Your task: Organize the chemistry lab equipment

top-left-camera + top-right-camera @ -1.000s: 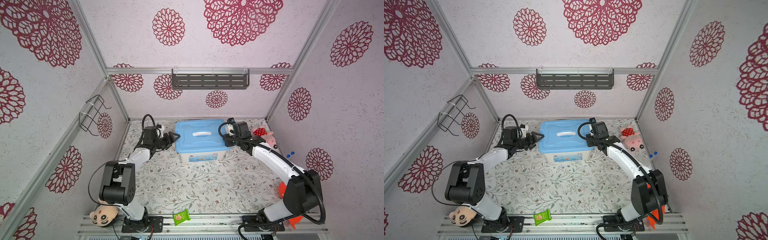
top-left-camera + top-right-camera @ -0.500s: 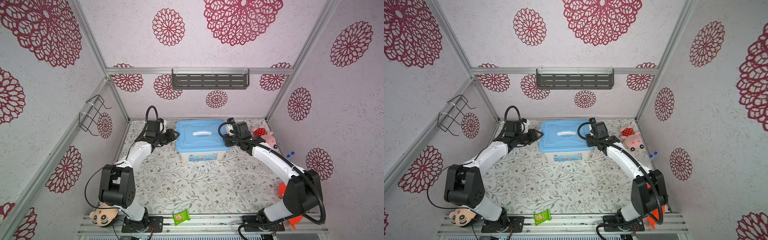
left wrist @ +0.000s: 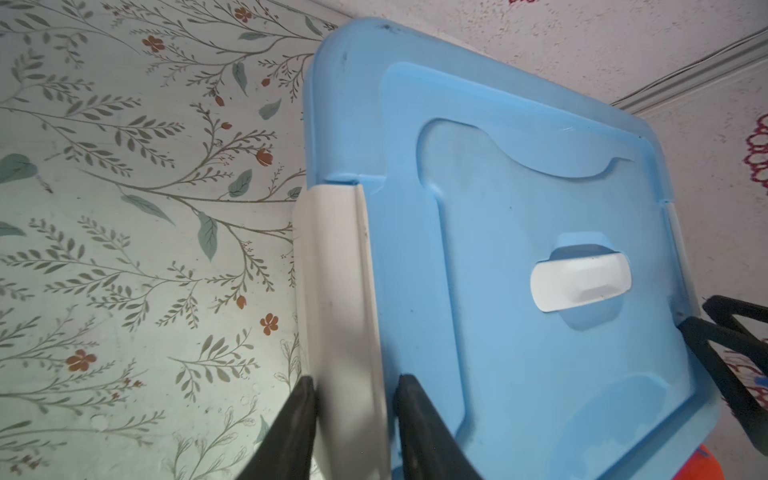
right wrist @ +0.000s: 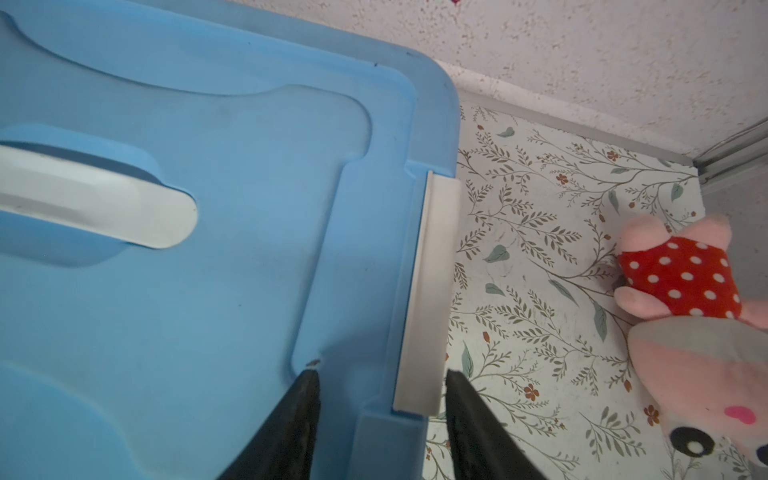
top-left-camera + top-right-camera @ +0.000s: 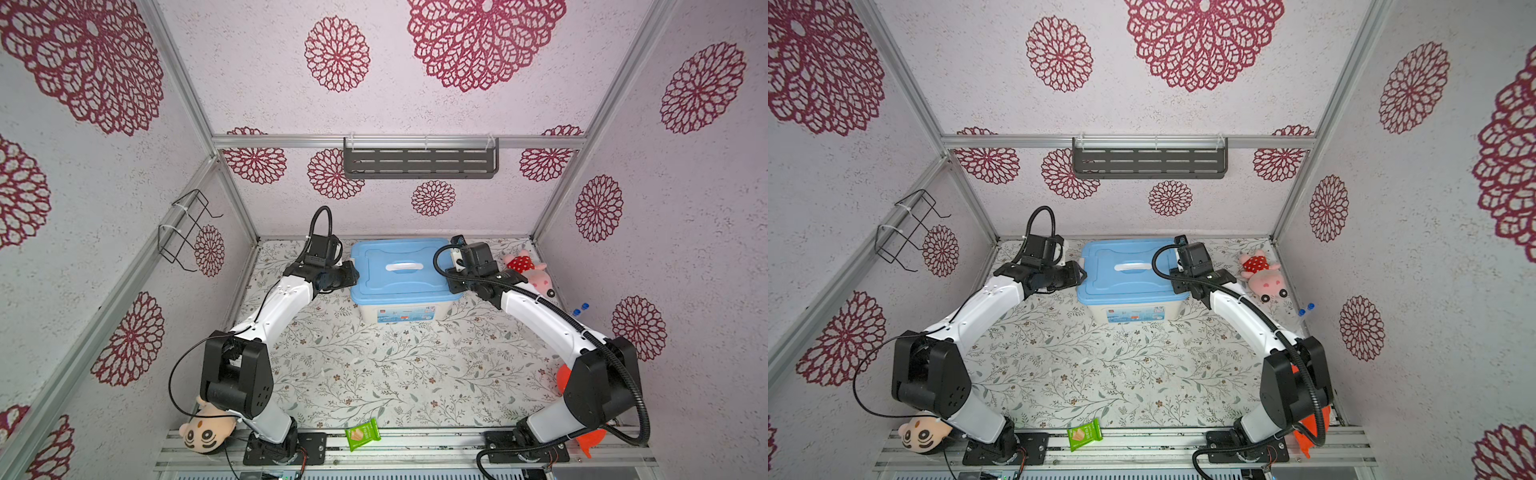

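While my left gripper clamped left latch, right gripper straddled right latch, jaws apart; even lift advised.

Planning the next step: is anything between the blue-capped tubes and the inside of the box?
Yes: the blue lid sits closed on the box, left pincer and right pincer each straddling a white latch. The tubes lie outside.

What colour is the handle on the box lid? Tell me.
White; the handle sits in a light blue lid. Clearest in the left wrist view.
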Robot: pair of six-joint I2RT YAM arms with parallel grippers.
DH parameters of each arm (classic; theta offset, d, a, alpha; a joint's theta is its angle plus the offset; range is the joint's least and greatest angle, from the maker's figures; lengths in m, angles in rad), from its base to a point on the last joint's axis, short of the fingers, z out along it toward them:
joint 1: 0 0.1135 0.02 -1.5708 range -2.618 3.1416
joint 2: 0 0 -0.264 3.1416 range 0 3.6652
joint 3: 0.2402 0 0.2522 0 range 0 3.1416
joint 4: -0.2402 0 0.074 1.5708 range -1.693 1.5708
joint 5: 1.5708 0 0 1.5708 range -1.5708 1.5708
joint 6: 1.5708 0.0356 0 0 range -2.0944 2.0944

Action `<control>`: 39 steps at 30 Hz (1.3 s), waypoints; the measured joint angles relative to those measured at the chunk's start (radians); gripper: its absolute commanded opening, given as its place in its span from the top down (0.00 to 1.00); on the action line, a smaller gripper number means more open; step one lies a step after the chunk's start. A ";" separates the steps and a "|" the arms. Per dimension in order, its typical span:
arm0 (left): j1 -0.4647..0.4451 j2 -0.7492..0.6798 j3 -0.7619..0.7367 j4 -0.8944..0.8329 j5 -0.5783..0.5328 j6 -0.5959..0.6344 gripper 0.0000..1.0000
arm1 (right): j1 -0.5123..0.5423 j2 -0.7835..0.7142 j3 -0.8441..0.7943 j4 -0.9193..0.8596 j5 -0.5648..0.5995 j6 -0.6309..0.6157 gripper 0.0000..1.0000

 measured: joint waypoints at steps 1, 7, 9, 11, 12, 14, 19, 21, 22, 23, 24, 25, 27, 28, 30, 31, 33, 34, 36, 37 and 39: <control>-0.007 0.000 0.003 -0.007 -0.015 0.003 0.63 | 0.003 0.008 0.011 -0.006 0.007 -0.005 0.47; -0.040 0.000 0.013 -0.029 -0.060 0.025 0.41 | 0.031 0.024 0.026 0.008 0.032 -0.012 0.42; -0.048 0.000 0.021 -0.034 -0.059 0.024 0.27 | 0.043 0.022 0.026 0.010 0.026 -0.012 0.37; -0.059 -0.003 0.030 -0.035 -0.062 0.010 0.23 | 0.058 0.017 0.023 0.015 0.024 -0.016 0.32; -0.063 -0.006 0.035 -0.038 -0.065 0.006 0.22 | 0.062 0.011 0.018 0.017 0.027 -0.015 0.30; -0.066 -0.023 0.049 -0.046 -0.087 -0.005 0.20 | 0.067 -0.006 0.010 0.008 0.037 -0.016 0.21; -0.066 -0.151 0.080 -0.068 -0.183 -0.019 0.12 | 0.069 -0.074 -0.003 -0.013 0.080 -0.021 0.01; -0.061 -0.220 0.092 -0.067 -0.220 -0.015 0.05 | 0.069 -0.135 -0.026 0.001 0.106 -0.020 0.01; -0.058 -0.254 0.097 -0.064 -0.238 -0.013 0.02 | 0.069 -0.171 -0.038 0.013 0.118 -0.019 0.01; -0.052 -0.291 0.098 -0.058 -0.258 -0.008 0.03 | 0.069 -0.209 -0.049 0.027 0.134 -0.016 0.01; -0.046 -0.323 0.095 -0.054 -0.283 0.003 0.03 | 0.069 -0.248 -0.062 0.044 0.146 -0.013 0.01; -0.041 -0.357 0.084 -0.047 -0.321 0.015 0.03 | 0.069 -0.294 -0.085 0.077 0.158 -0.013 0.01; -0.028 -0.425 0.035 -0.013 -0.401 0.048 0.03 | 0.069 -0.400 -0.153 0.154 0.166 -0.013 0.01; -0.019 -0.466 -0.011 0.007 -0.432 0.078 0.03 | 0.069 -0.460 -0.205 0.206 0.163 -0.016 0.01; 0.004 -0.542 -0.123 0.059 -0.479 0.136 0.03 | 0.069 -0.588 -0.337 0.320 0.160 -0.025 0.01; 0.017 -0.576 -0.183 0.088 -0.493 0.166 0.02 | 0.069 -0.649 -0.408 0.373 0.160 -0.030 0.01; 0.046 -0.628 -0.310 0.158 -0.512 0.229 0.03 | 0.068 -0.746 -0.548 0.476 0.159 -0.039 0.01; 0.060 -0.642 -0.369 0.195 -0.520 0.260 0.03 | 0.064 -0.784 -0.617 0.525 0.160 -0.042 0.01; 0.092 -0.645 -0.477 0.266 -0.543 0.303 0.03 | 0.051 -0.832 -0.742 0.625 0.164 -0.041 0.01; 0.110 -0.636 -0.519 0.287 -0.555 0.310 0.03 | 0.036 -0.843 -0.814 0.686 0.167 -0.040 0.01; 0.153 -0.612 -0.588 0.319 -0.575 0.311 0.03 | -0.008 -0.846 -0.926 0.769 0.168 -0.037 0.01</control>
